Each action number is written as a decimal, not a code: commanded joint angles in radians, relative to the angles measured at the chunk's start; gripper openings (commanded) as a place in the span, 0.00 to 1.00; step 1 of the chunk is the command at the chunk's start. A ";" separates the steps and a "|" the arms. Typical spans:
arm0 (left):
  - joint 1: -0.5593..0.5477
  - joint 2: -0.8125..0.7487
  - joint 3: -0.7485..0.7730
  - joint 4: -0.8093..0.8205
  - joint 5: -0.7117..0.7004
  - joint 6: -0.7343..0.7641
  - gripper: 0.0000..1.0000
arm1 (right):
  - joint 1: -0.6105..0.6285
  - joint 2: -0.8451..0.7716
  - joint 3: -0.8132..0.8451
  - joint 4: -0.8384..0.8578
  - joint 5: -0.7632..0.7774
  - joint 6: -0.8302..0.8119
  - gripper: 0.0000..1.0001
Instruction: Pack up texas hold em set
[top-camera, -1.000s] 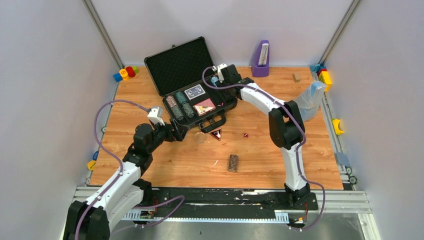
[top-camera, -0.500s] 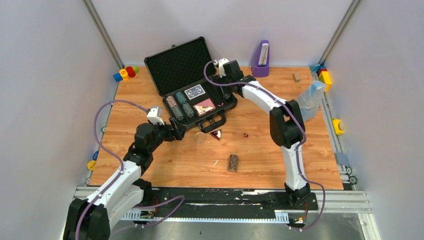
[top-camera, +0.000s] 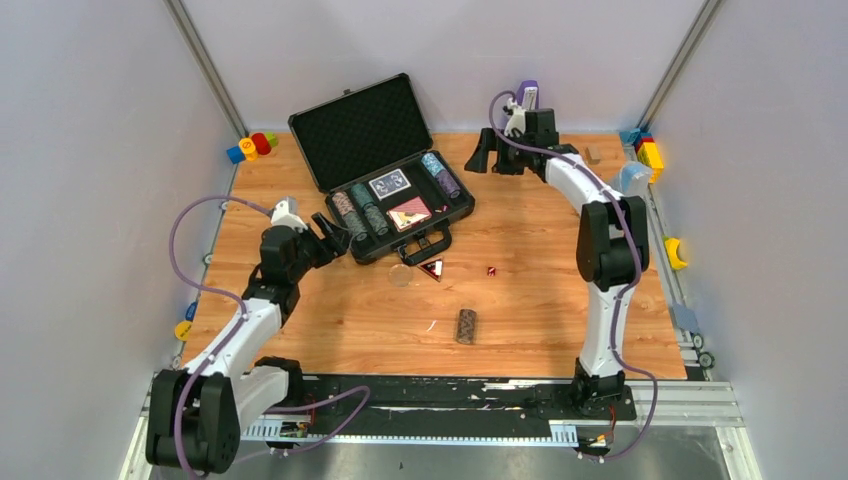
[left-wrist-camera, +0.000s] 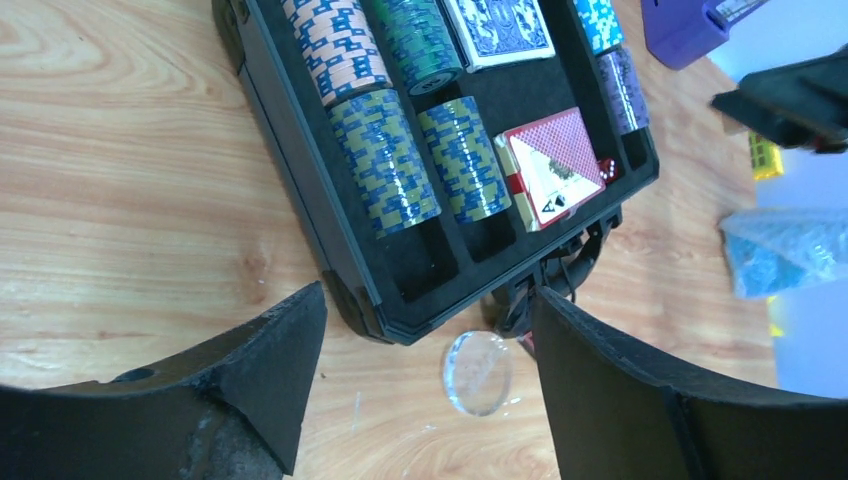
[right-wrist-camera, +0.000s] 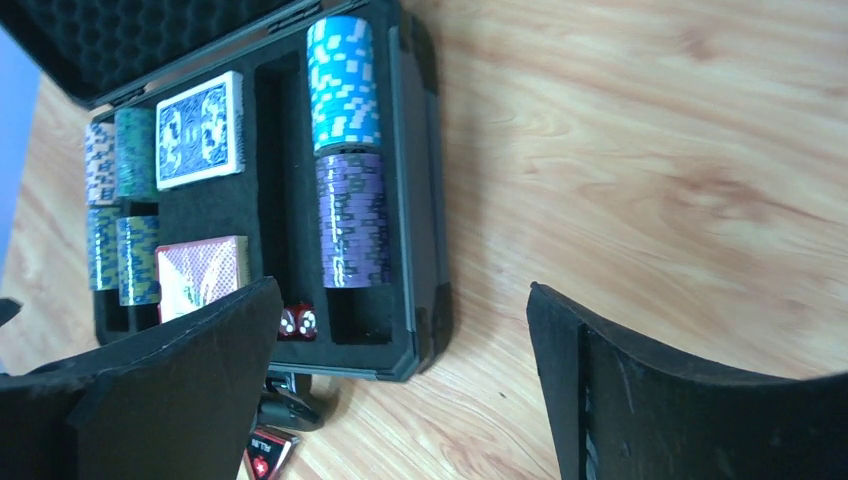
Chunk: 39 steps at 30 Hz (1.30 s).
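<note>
On table (top-camera: 560, 300) | red die (top-camera: 491, 270), top view only | left claw (left-wrist-camera: 425, 302) wide | right claw (right-wrist-camera: 402, 292) wide

The bench (top-camera: 520, 290) reads to me as smooth wood-grain laminate with a soft sheen. The case (left-wrist-camera: 300, 190) is matt black with a hard shell, and its lid (top-camera: 360, 125) is lined with dimpled foam. The chips (left-wrist-camera: 385, 160) look matt and the decks (left-wrist-camera: 552, 160) glossy. The disc (left-wrist-camera: 478, 372) is clear and glassy. The bag (top-camera: 615, 200) at the right edge is crinkled clear plastic. My left fingers (left-wrist-camera: 265, 375) are matt black and scuffed.
</note>
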 joint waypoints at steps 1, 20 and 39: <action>0.038 0.106 0.072 0.029 0.050 -0.091 0.78 | 0.038 0.111 0.068 0.036 -0.171 0.088 0.93; 0.089 0.438 0.176 0.079 0.184 -0.083 0.48 | 0.167 0.070 -0.114 0.118 -0.144 0.104 0.63; 0.062 0.297 0.113 -0.224 0.201 0.003 0.36 | 0.312 -0.183 -0.453 0.100 0.068 0.125 0.37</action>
